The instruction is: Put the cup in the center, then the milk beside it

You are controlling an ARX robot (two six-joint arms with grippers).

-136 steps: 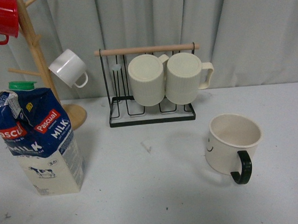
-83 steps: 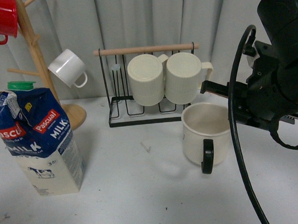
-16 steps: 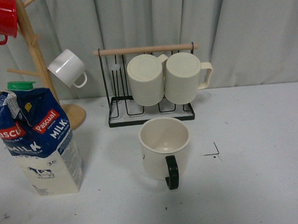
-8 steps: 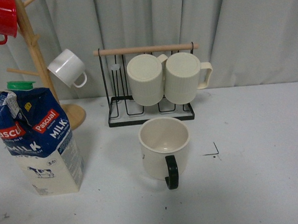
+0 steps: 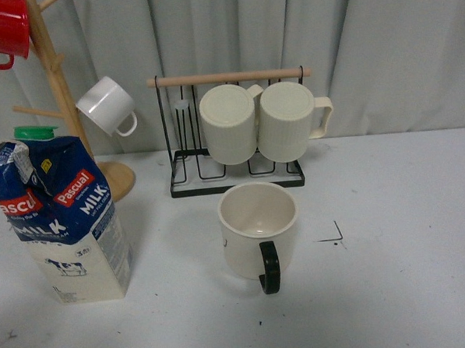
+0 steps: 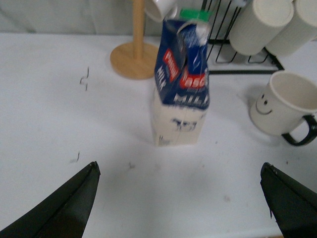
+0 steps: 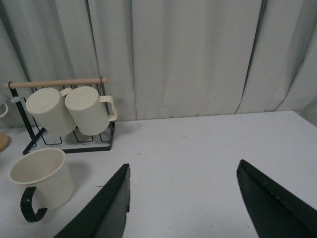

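though the cup (image 5: 252,251) has moved, milk (image 5: 59,218) hasn't.

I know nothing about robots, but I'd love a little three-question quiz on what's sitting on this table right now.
1. True or false: the Pascual milk carton lies on its side.
2. The smiley-face cup is: A) upright in front of the wire rack; B) upside down; C) on top of the milk carton.
3. How many ribbed mugs hang on the wire rack?
Key: 1. False, it stands upright. 2. A. 3. Two.
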